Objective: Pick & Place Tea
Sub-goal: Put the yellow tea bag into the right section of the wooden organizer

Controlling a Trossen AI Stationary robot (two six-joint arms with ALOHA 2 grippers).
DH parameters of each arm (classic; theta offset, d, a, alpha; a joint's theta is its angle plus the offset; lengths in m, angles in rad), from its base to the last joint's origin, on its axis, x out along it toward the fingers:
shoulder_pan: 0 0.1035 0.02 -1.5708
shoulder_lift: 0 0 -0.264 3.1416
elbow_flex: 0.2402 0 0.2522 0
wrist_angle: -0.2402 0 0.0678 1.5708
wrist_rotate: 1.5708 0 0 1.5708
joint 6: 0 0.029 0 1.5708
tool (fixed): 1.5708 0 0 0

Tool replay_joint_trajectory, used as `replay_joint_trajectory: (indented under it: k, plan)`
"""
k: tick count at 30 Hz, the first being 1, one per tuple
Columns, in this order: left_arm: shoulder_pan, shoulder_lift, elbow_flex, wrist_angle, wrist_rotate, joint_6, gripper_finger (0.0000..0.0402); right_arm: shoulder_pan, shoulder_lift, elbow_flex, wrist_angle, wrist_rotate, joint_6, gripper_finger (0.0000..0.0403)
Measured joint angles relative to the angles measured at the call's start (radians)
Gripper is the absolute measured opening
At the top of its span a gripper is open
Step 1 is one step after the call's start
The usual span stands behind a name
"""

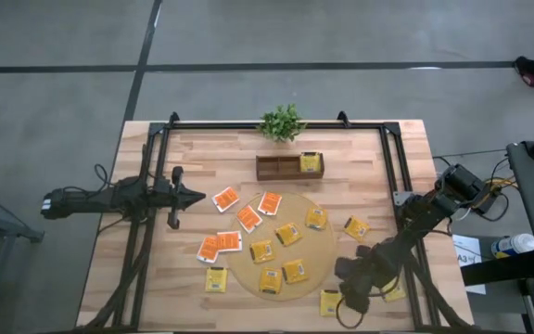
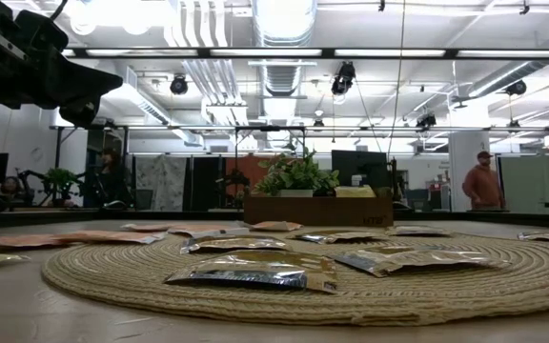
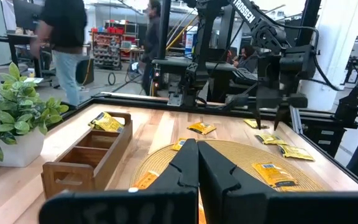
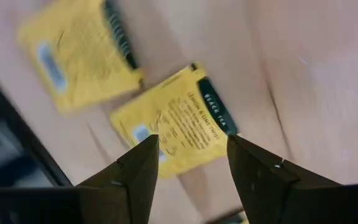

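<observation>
Right wrist view puts my right gripper (image 4: 188,163) straight above a yellow tea packet (image 4: 174,119) lying flat on the bare wood, jaws apart with the packet's near part showing between the fingertips, nothing clamped yet. A second yellow packet (image 4: 78,51) lies just beside it, and that worries me: if I come down slightly off line, one finger could land on the neighbour and drag both, or pinch only a corner. From above, the right gripper (image 1: 352,295) sits at the table's near right corner, just off the round mat (image 1: 323,243), with one yellow packet (image 1: 329,302) on one side and another (image 1: 393,293) peeking out on the other. A flat foil packet on wood gives little to bite on, so I judge the fingers may skate over it and close on air. The rest of the tea is scattered over and around the mat; one yellow packet (image 1: 311,162) already sits in the wooden tray (image 1: 276,168) by the plant (image 1: 282,122). My left gripper (image 1: 193,196) waits at the left side, jaws together.
</observation>
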Motion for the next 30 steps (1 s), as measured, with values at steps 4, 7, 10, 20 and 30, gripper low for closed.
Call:
replay_joint_trajectory:
  k: [4, 7, 10, 20, 30]
  plan:
    - [0.0, 0.0, 0.0, 0.0, 0.0, 0.0, 0.0, 0.025, -0.002, 0.014, 0.007, 0.052, 0.246, 0.0187]
    - [0.0, 0.0, 0.0, 0.0, 0.0, 0.0, 0.0, 0.049, -0.002, 0.021, 0.008, 0.066, 0.365, 0.0187]
    - [0.0, 0.0, 0.0, 0.0, 0.0, 0.0, 0.0, 0.071, -0.001, 0.022, 0.009, 0.069, 0.473, 0.0187]
    - [0.0, 0.0, 0.0, 0.0, 0.0, 0.0, 0.0, 0.087, 0.086, 0.023, 0.011, 0.088, 0.667, 0.0187]
    - [0.0, 0.0, 0.0, 0.0, 0.0, 0.0, 0.0, 0.056, 0.164, 0.106, 0.007, 0.121, 0.698, 0.0187]
